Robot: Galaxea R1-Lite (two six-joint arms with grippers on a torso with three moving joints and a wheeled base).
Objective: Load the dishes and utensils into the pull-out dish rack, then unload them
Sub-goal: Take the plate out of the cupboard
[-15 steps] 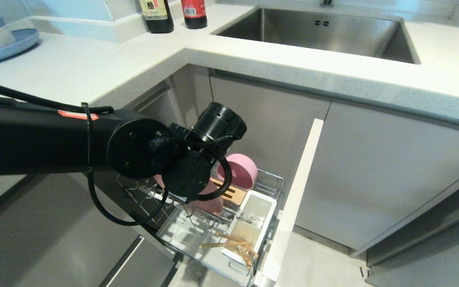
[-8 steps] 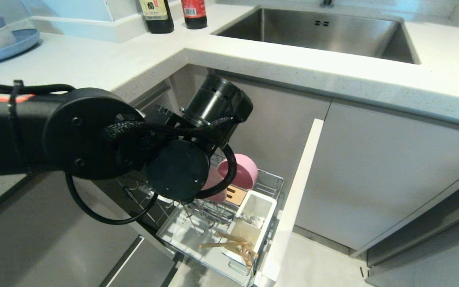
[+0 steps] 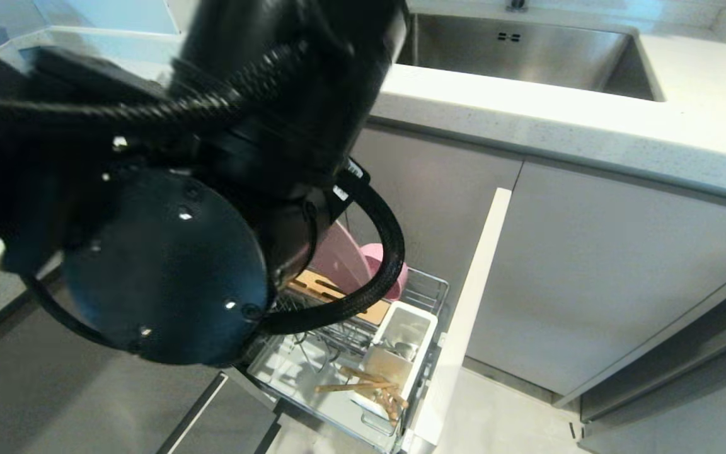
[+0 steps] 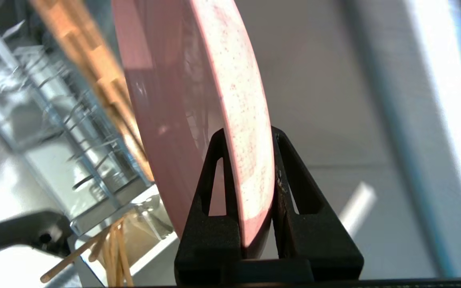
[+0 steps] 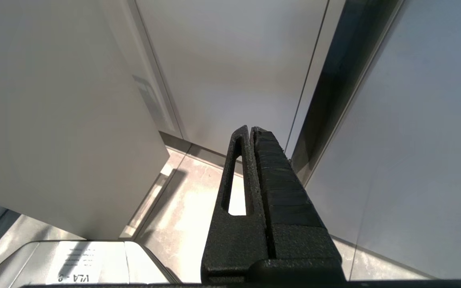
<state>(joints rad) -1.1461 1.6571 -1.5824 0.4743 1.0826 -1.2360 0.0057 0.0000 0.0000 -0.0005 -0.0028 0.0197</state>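
Lifting the pink plate (image 3: 338, 261) clear of the pull-out dish rack (image 3: 429, 293) appears to be the step in hand, and the head view shows why care is needed: the left arm fills most of the picture, hiding its own tool, with only a sliver of plate showing above the wooden strip (image 3: 316, 289). Just behind the plate sits the pink bowl (image 3: 385, 268); the chopsticks (image 3: 363, 381) lean out of the white utensil cup (image 3: 401, 350) at the rack's front. The countertop (image 3: 527, 120) overhangs the rack, so I judge the plate should travel outward before it rises much (otherwise its rim could catch the edge).

From the left wrist, the left tool (image 4: 246, 138) is clamped on the plate's rim, one finger on each face, the plate standing on edge. The grip is near the rim only, so a slow, steady carry without twisting seems wise, keeping the plate from swinging against the wire prongs (image 4: 82, 132).

From the right wrist, the right tool (image 5: 251, 130) is parked low beside the cabinet fronts, fingers pressed together and holding nothing.
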